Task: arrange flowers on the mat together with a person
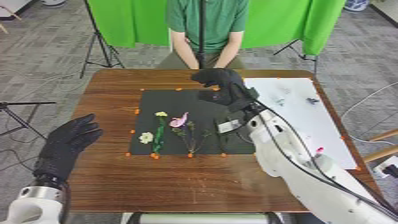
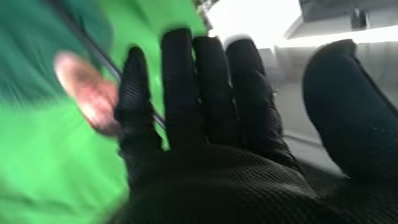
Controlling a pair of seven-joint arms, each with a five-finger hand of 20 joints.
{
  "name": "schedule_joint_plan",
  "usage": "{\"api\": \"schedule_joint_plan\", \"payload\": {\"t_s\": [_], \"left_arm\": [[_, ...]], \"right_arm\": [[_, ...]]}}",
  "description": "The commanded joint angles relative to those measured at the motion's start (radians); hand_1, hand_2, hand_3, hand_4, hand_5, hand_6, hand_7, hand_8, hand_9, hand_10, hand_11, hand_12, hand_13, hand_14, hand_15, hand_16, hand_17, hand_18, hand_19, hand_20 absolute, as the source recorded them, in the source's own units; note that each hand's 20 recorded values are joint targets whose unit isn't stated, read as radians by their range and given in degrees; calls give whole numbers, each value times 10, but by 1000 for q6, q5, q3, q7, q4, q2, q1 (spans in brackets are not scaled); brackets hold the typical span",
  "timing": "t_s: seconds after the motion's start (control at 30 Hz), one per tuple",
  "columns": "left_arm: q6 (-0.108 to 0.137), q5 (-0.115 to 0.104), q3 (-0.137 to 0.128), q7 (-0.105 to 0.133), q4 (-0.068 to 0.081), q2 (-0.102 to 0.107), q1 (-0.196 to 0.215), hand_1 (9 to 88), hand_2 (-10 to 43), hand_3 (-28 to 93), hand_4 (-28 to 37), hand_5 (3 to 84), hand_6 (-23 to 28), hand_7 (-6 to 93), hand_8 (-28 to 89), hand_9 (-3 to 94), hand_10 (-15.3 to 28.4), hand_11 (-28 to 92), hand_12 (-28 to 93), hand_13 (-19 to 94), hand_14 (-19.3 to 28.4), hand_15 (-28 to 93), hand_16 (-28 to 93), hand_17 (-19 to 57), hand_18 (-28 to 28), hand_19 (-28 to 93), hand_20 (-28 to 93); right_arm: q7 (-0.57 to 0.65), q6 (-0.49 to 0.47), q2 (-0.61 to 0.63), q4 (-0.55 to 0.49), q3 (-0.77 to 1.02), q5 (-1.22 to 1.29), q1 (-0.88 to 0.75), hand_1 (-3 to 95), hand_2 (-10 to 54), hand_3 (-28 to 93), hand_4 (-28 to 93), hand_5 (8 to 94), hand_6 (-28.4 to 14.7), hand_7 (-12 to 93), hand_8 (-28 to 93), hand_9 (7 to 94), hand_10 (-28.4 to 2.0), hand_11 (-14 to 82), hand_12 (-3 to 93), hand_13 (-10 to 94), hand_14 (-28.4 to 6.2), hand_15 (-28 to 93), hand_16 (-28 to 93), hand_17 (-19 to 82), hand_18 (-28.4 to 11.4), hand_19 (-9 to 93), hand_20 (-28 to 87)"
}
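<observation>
Table point(image 1: 115, 185), brown and wooden: the working surface, seen from my head, with two rectangular coverings lying on its top. My right arm point(image 1: 306, 172), white and jointed, enters from the near right corner and crosses the larger covering, a white sheet point(image 1: 311, 120) on the table's right side. Black mat point(image 1: 200, 97) occupies the middle of the table, just to the left of the sheet; the flowers of the arrangement lie on it. My left hand point(image 1: 62, 145), gloved in black, is held at the table's left side, well apart from the mat, open with its fingers loosely extended. My right hand point(image 1: 218, 80), likewise gloved, is over the mat's far edge, near the sheet; in the right wrist view it is open, fingers straight and thumb spread away from them. Thin branching stems point(image 1: 191, 141) fan across the middle of the mat; which bloom they belong to I cannot tell. Green stem point(image 1: 158, 137) runs lengthwise to their left. Pink flower point(image 1: 179, 120) lies above the branching stems, between my two hands. Cream flower point(image 1: 147, 137) lies at the mat's left side, beside the green stem, and a smaller yellow flower point(image 1: 161, 114) lies at that stem's far end. Orange markers point(image 1: 155, 156), the smallest items labelled here, dot the borders of the mat.
</observation>
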Motion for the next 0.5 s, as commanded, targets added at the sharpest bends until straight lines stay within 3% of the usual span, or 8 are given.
{"api": "schedule_joint_plan", "payload": {"t_s": [0.03, 0.13, 0.2, 0.33, 0.4, 0.5], "left_arm": [[11, -5, -9, 20, -8, -22, 42, 297, 76, 704, -216, 437, 55, 247, -96, 376, 158, 351, 174, 324, 180, 477, -2, -23, 236, 561, 82], [2, -3, -3, 32, -4, -24, 38, 298, 76, 704, -216, 436, 55, 248, -96, 377, 159, 350, 174, 324, 180, 476, -1, -23, 236, 561, 82], [9, -12, 8, 44, -8, -21, 37, 297, 76, 704, -215, 436, 55, 249, -96, 375, 158, 350, 174, 324, 179, 476, -1, -23, 236, 561, 83], [-3, -6, 17, 49, -8, -23, 19, 296, 75, 705, -215, 436, 55, 248, -96, 374, 157, 351, 175, 323, 179, 476, -1, -23, 236, 561, 83], [11, -9, 29, 74, -12, -18, 15, 297, 76, 704, -215, 436, 56, 247, -96, 374, 157, 350, 175, 322, 179, 477, -1, -23, 236, 561, 83], [-4, -5, 41, 67, -5, -21, -3, 298, 76, 704, -216, 438, 55, 249, -96, 376, 157, 352, 175, 323, 179, 477, -1, -23, 237, 561, 83]], "right_arm": [[-98, -195, 68, -72, 646, 906, -540, 200, 66, 879, -223, 435, -30, 214, -120, 436, -142, 185, 242, 355, -119, 330, 236, 131, -206, 513, 293], [-133, -175, 46, -109, 763, 992, -679, 195, 54, 880, -219, 438, -24, 201, -118, 438, -140, 174, 239, 358, -124, 319, 241, 137, -215, 505, 284], [-146, -156, 22, -138, 822, 995, -764, 189, 49, 881, -218, 440, -22, 196, -114, 440, -140, 170, 240, 360, -126, 315, 245, 136, -216, 505, 283], [-126, -140, -25, -180, 886, 1017, -884, 183, 42, 880, -218, 452, -27, 186, -107, 454, -142, 164, 241, 371, -128, 313, 252, 132, -215, 504, 283], [-122, -121, -42, -187, 883, 1017, -906, 181, 41, 878, -220, 459, -30, 189, -103, 461, -145, 167, 244, 376, -129, 317, 255, 131, -215, 505, 285], [-109, -132, -89, -190, 888, 1021, -931, 180, 41, 878, -220, 462, -32, 194, -103, 465, -147, 174, 247, 380, -129, 325, 257, 130, -215, 510, 289]]}}
